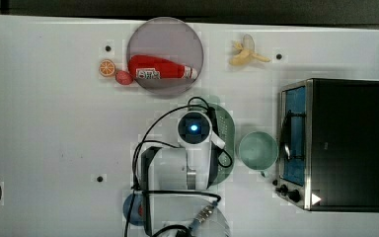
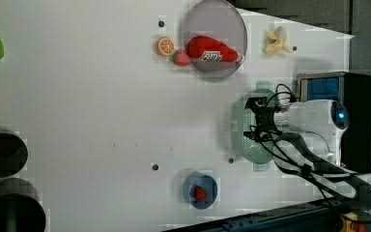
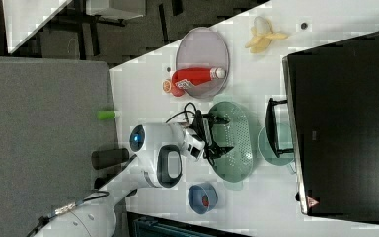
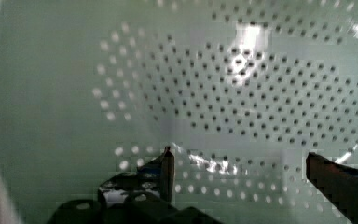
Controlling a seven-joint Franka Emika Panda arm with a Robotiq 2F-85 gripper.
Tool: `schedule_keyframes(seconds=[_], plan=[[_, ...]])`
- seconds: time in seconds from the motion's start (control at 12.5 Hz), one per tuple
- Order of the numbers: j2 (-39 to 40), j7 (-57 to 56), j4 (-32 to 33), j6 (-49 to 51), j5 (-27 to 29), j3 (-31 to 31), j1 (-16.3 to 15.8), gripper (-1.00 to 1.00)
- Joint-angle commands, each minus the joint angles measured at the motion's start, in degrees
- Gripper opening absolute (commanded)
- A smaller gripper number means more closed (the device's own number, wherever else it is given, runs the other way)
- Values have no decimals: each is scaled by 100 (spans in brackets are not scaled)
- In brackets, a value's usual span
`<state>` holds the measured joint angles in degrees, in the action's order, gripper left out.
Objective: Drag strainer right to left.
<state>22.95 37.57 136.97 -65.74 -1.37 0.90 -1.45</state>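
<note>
The strainer (image 2: 240, 141) is a pale sage-green oval basket dotted with holes. It lies on the white table between the grey-purple plate and the blue bowl. In the top view my arm's wrist (image 1: 194, 128) covers most of the strainer (image 1: 225, 127). My gripper (image 3: 220, 133) reaches down into the basket with its black fingers spread apart. In the wrist view the perforated strainer floor (image 4: 242, 88) lies close under the gripper (image 4: 240, 158), and nothing sits between the two fingertips (image 4: 168, 161).
A mint-green cup (image 1: 257, 149) stands beside the strainer, against a black toaster oven (image 1: 343, 143). The plate (image 1: 170, 34) holds a red ketchup bottle (image 1: 160, 68), with an orange slice (image 1: 107, 68) nearby. A banana (image 1: 246, 53) and a blue bowl (image 2: 200, 190) also sit on the table.
</note>
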Motion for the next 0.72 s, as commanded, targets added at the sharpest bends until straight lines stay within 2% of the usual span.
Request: schedule_keyframes(seconds=[0.08,0.4,0.72], plan=[[-96,394,10,-111,103,-156,-151,100],[-97,409,-7,-104,575,-348,-412,100],[-95,893,-14,-56,892,-481,-857,100]])
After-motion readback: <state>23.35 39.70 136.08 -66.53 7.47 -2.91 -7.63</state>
